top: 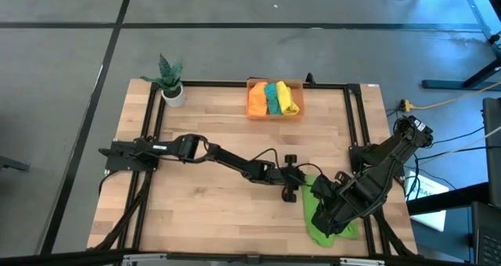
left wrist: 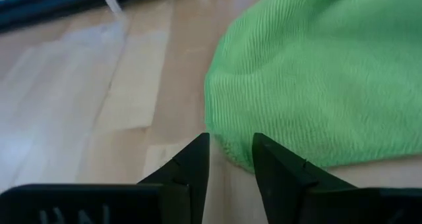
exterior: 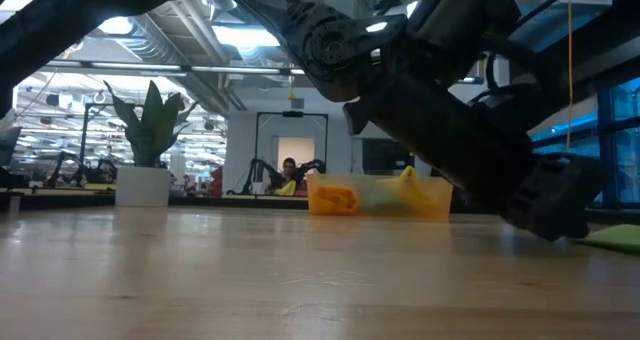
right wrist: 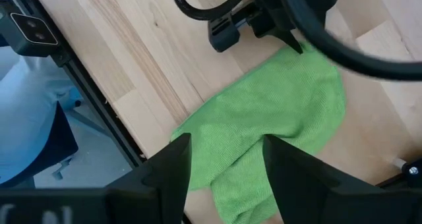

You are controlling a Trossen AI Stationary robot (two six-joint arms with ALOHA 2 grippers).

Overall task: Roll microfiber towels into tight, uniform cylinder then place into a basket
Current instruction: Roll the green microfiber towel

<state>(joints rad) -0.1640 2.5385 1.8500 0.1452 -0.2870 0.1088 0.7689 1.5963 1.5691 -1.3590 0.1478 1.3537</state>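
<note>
Orange, teal, yellow towels (top: 273,98) rolled in basket (top: 252,114), we judge three done | green towel (top: 333,219) unrolled, near table edge | left gripper (top: 300,183) parted at its edge, empty | right gripper (right wrist: 224,158) parted above, empty

Two dark jointed arms, looping black cables

No legible text or labels.
</note>
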